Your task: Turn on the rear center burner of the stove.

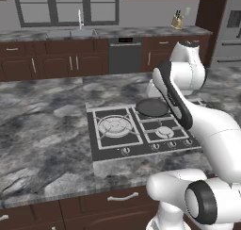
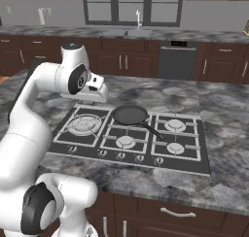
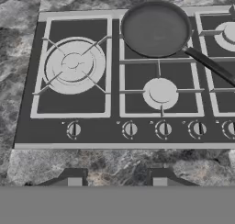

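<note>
The stove (image 3: 114,81) is set into the marble island counter (image 1: 42,130) and lies straight ahead of and below the fingers (image 3: 73,177), its front edge towards them so that the row of silver knobs (image 3: 130,129) is the nearest part of it to the tips. Beyond the knobs, off towards the left finger's side, is the large double-ring burner (image 3: 73,64); directly past the right finger is a small front burner (image 3: 160,92), and behind that, on the rear middle grate, rests a dark frying pan (image 3: 155,29) with its handle (image 3: 209,64) running out towards the right finger's side, so the burner to be lit is covered by the pan. The gripper (image 3: 117,178) holds nothing and its two tips stand apart, over bare counter just short of the stove's front edge, touching neither the stone nor any knob. That high, drawn-back pose looks chosen to give the hand camera the whole knob row at once, so the right control can be picked before reaching in. Five knobs show along the front; which one feeds the rear middle burner I cannot tell from here, though one of the middle ones, just ahead of the finger gap, seems likely. The open fingers would suit straddling a small knob and twisting it. Farther out, in the base views, dark wood cabinets (image 2: 121,61) and a sink (image 1: 70,33) line the wall
</note>
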